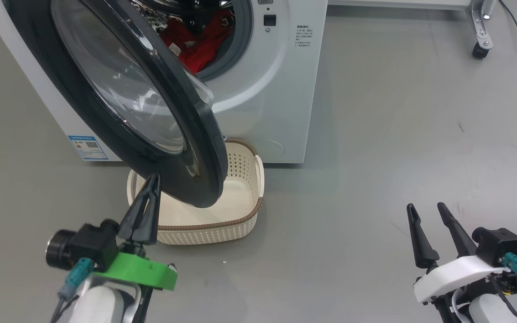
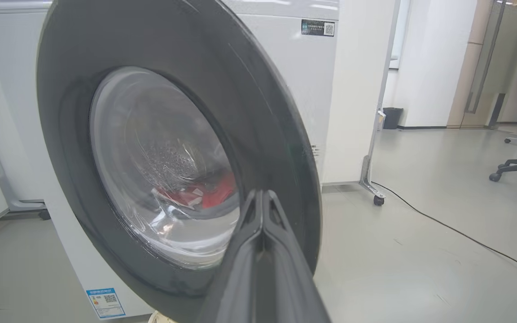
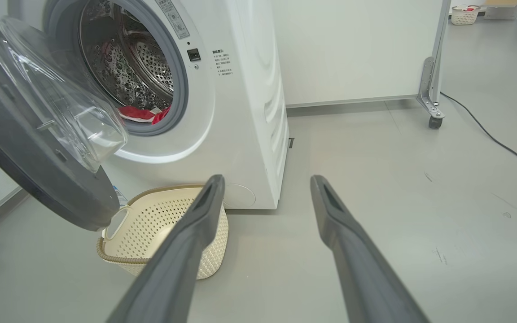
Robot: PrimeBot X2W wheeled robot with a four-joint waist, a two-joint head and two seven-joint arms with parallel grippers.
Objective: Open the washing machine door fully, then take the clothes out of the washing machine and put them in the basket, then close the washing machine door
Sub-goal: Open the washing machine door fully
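– At ten o'clock of the head view, which part is the broad dark disc?

– That is the washing machine door (image 1: 133, 98), a black rim around a bulging clear bowl. It stands swung partway out from the washing machine (image 1: 267, 89), whose white front occupies twelve o'clock. The door's lower edge hangs over the basket (image 1: 222, 223).

– Where do the clothes lie?

– At twelve o'clock. The clothes (image 1: 200, 45), red, rest inside the steel drum, behind the grey gasket. The basket sits on the grey floor (image 1: 375, 157) just before the machine's foot, towards seven o'clock, partly hidden by the door.

– And the two grippers?

– Left gripper (image 1: 153, 178), at eight o'clock: fingers (image 1: 144, 215) pressed together tip to tip, the tips up at the door's lower rim. Whether they touch it cannot be told. Its wrist view shows the joined tips before the black rim, with red fabric visible through the glass. Right gripper (image 1: 426, 207), at four o'clock: fingers spread wide above the floor, well apart from door and basket.
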